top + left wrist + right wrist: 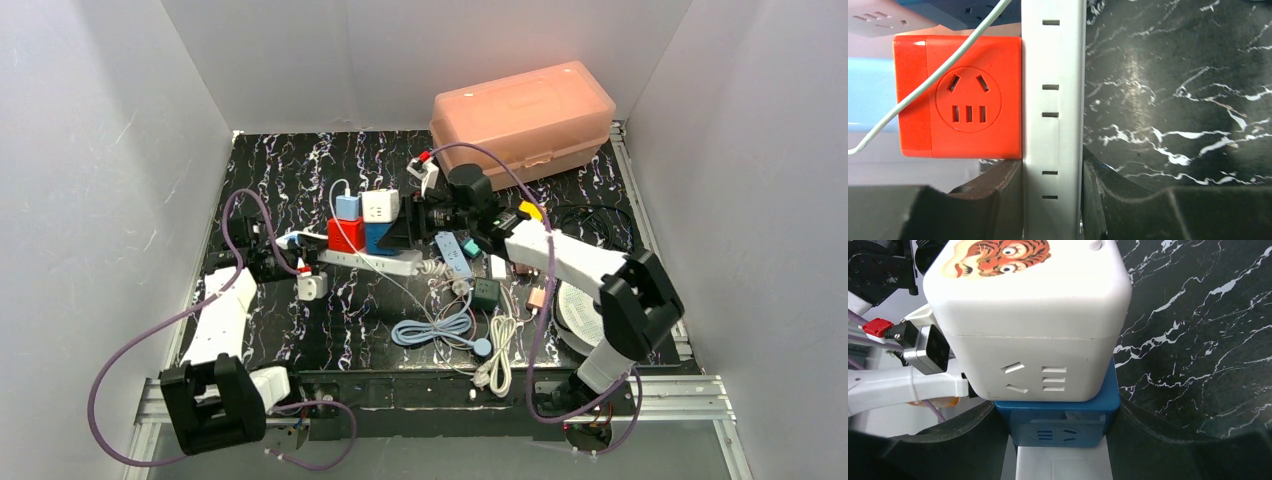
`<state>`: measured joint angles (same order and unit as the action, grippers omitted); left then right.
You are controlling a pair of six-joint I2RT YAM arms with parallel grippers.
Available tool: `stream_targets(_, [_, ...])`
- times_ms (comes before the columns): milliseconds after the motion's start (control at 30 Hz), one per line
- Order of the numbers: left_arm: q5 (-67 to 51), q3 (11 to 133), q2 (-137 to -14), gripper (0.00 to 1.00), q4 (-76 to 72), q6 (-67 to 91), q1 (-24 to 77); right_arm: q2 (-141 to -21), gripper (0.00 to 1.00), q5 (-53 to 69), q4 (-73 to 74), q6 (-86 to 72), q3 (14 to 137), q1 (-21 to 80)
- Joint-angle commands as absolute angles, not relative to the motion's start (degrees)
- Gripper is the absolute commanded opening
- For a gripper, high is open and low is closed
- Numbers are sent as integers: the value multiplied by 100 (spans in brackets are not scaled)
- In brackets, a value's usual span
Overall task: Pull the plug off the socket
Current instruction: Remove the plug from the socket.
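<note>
1. Tabletop (300, 170), black with white veins, seen from above. In the middle, white power strip (372, 263), long axis left to right, slightly aslant. Standing on it side by side, red cube (346, 235) and blue cube plug (379, 238), with white cube (380, 205) stacked on the blue one. Reaching to the strip's left end, left arm (222, 310). Coming in from the right, level with the blue cube plug and nearer to it, right arm (560, 255). Loose cables (440, 330) in front, pink lidded box (522, 118) at the back, plain white walls on three sides.
2. Left wrist view: left jaws partly closed, one dark finger flush against each long side of the power strip, clamping it across its width. Red cube just beyond, to the left, with thin white cord (923, 95) crossing its face.
3. Right wrist view: right jaws about half open yet closed around the blue cube plug, one finger on each side. Tiger-sticker white cube above, strip below. Probable pull: straight up off the strip, at right angles to its long axis, left jaws holding the strip down.
</note>
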<state>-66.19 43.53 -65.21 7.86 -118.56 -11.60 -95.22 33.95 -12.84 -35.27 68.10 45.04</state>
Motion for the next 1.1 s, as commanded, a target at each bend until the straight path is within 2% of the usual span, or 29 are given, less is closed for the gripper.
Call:
stream_targets(0, [-7716, 4538, -6036, 0, 1260, -15552, -727, -8533, 1, 3268, -1464, -3044, 7206, 4623])
stream_targets(333, [-7606, 4661, -5263, 0, 1093, -15562, -86, -7433, 1, 2470, -441, -2055, 7745, 4740])
stream_targets(433, [-7550, 4855, -5077, 0, 1475, -15561, 193, -7255, 1, 2168, -327, -1881, 7766, 4815])
stream_targets(800, [-7748, 4688, -4559, 0, 2092, -15564, 366, -7211, 1, 1445, -1902, -2235, 7689, 4740])
stream_targets(1067, [-7970, 4472, -4423, 0, 2087, -15559, 380, -7401, 1, 1670, -2457, -2535, 7900, 4351])
